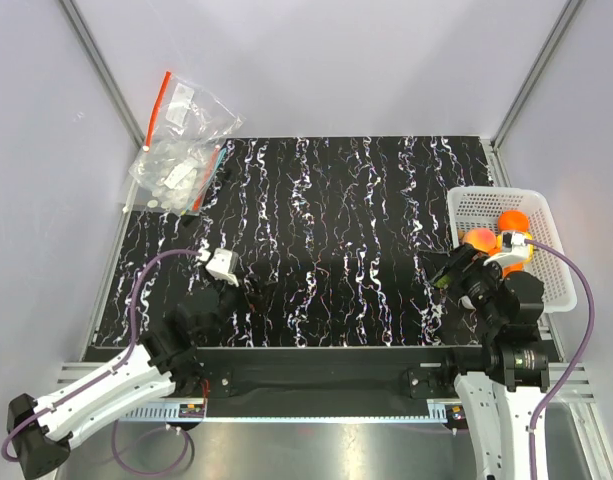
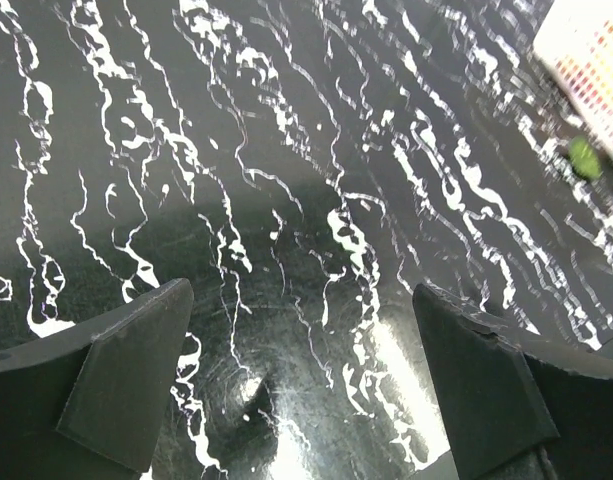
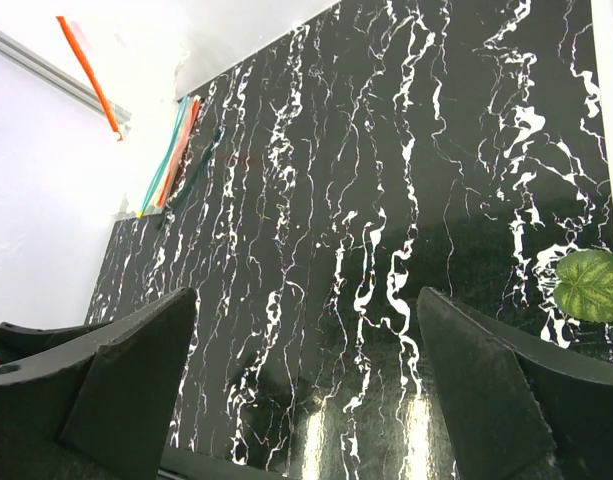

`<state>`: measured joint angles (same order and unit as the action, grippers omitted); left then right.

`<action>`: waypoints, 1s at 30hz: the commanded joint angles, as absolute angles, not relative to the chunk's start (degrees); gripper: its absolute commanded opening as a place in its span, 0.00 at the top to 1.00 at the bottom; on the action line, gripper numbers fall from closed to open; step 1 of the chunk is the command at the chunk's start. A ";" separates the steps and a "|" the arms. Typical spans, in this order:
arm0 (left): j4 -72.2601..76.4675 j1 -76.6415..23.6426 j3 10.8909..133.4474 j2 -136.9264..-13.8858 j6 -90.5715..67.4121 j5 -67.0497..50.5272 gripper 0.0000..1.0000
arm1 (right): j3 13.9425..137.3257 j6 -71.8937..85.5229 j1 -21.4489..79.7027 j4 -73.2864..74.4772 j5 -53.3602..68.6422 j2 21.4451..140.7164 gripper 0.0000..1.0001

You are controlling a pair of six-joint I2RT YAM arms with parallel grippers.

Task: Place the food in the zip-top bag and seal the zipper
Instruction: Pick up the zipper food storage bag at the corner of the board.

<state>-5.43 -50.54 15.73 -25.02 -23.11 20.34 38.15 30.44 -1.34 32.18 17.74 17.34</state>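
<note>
The clear zip-top bag lies at the far left, beyond the black marbled mat, on top of other clear pouches. Its red-orange zipper runs along its left side and also shows in the right wrist view. The food, orange toy fruits, sits in a white basket at the right, partly hidden by my right arm. My left gripper is open and empty over the mat's near left. My right gripper is open and empty beside the basket.
More pouches with teal and red strips lie under the bag, also seen in the right wrist view. A green toy leaf lies on the mat near the basket, also in the left wrist view. White walls enclose the table.
</note>
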 commanded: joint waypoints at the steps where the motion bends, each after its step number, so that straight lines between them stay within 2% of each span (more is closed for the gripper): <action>1: -2.46 -50.36 17.49 -26.89 -22.15 19.07 0.01 | 38.50 29.27 -1.23 29.45 18.81 16.18 0.00; 11: -0.62 -49.49 22.92 -34.43 -20.83 24.78 0.01 | 38.58 29.79 -1.23 29.97 17.84 17.22 0.00; 14: 1.74 -43.70 27.05 -40.40 -22.32 21.29 0.01 | 38.50 29.71 -1.23 29.79 18.54 17.58 0.00; 18: 7.63 -29.93 31.18 -48.41 -27.76 9.00 0.01 | 38.32 29.62 -1.23 29.27 19.25 16.88 0.01; 21: 11.59 -23.48 36.01 -56.32 -31.46 5.54 0.01 | 38.50 29.36 -1.23 29.44 19.77 16.52 0.00; 26: 9.59 -21.97 48.14 -71.52 -25.06 15.44 0.01 | 38.23 29.35 -1.23 29.09 21.27 16.17 0.00; 30: 8.44 -20.31 58.07 -81.11 -20.14 18.54 0.01 | 38.49 28.66 -1.14 28.74 22.76 16.00 0.00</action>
<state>5.87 -21.69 51.57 -77.12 -24.75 14.02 38.11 30.15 -1.34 31.20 20.27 16.49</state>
